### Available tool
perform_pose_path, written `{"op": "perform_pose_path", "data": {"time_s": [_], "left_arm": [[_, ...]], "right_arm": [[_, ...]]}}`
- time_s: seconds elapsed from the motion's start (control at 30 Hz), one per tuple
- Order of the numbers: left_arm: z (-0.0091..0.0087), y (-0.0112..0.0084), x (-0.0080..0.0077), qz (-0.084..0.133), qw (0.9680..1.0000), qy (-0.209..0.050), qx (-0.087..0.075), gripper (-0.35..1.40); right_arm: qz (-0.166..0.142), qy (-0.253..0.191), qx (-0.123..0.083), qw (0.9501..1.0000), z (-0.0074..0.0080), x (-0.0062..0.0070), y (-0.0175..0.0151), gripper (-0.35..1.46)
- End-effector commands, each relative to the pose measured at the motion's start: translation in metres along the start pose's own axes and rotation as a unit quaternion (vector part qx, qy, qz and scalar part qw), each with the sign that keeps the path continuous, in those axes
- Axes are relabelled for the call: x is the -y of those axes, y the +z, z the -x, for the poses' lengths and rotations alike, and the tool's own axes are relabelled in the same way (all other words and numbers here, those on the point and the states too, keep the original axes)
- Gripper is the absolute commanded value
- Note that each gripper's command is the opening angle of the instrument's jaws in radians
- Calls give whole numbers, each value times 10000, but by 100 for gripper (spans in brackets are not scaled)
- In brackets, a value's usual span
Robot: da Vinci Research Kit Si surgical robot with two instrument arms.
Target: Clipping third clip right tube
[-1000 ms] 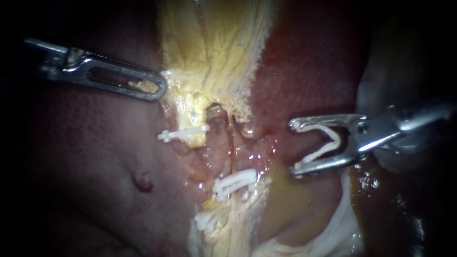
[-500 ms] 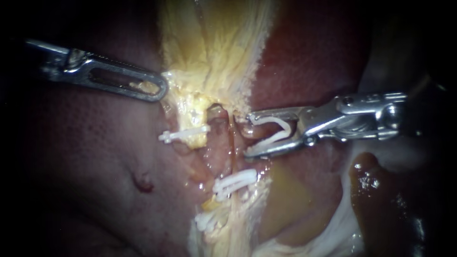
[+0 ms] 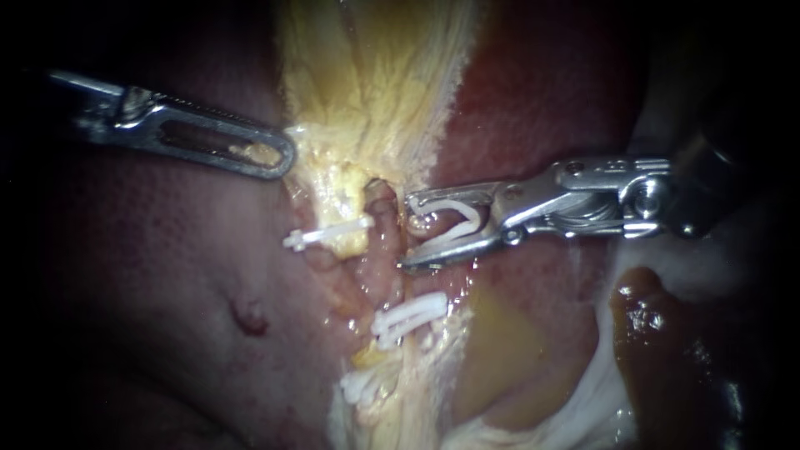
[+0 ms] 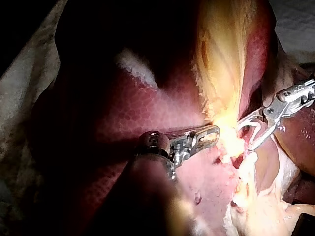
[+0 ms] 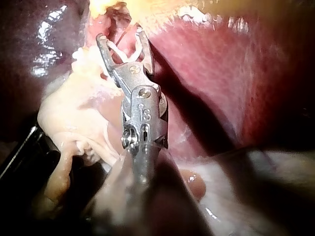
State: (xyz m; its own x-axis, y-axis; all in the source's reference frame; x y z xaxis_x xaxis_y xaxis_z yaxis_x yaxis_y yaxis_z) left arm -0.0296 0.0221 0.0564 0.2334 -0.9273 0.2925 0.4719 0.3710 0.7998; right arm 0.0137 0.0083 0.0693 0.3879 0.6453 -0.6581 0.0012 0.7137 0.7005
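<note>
My right instrument [image 3: 408, 232] comes in from the right. Its jaws stand apart, each bearing on an arm of the white V-shaped clip [image 3: 458, 218] seated between them. Their tips straddle the right tube [image 3: 406, 283], just below the yellow fat. The right wrist view shows the same jaws [image 5: 120, 37] with the clip [image 5: 123, 49] reaching into the pale tissue ahead. My left instrument [image 3: 283, 157] is shut on the edge of the yellow fatty tissue [image 3: 333, 167] and holds it to the left; its jaws [image 4: 209, 132] also show in the left wrist view.
A shut white clip [image 3: 325, 235] sits on the strand left of the tube. Two more white clips [image 3: 408, 317] [image 3: 362, 387] lie lower down. Dark red liver [image 3: 542, 100] surrounds the field, and pale tissue [image 3: 600, 392] lies at lower right.
My right instrument has moved left with the open clip, from over the liver to the right tube, and its jaws have narrowed a little. The left instrument has held still.
</note>
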Motion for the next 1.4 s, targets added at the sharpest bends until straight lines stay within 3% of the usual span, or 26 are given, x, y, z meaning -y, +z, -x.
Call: {"op": "perform_pose_path", "data": {"time_s": [0.03,0.27,0.67,0.87,1.4], "left_arm": [[0,0,0,2,10000,0,0,-35],[0,1,0,4,10000,-1,1,-35],[0,0,0,2,10000,0,0,-35],[0,0,-1,0,10000,1,-1,-35],[0,0,-2,-3,10000,4,-3,-35]], "right_arm": [[-20,16,6,10000,1,0,3,49],[-202,131,-39,9997,6,1,17,49],[-644,591,-649,9941,-2,5,12,49],[-989,618,-881,9893,-10,16,10,49],[-1677,609,-1204,9766,-38,55,1,49]]}}
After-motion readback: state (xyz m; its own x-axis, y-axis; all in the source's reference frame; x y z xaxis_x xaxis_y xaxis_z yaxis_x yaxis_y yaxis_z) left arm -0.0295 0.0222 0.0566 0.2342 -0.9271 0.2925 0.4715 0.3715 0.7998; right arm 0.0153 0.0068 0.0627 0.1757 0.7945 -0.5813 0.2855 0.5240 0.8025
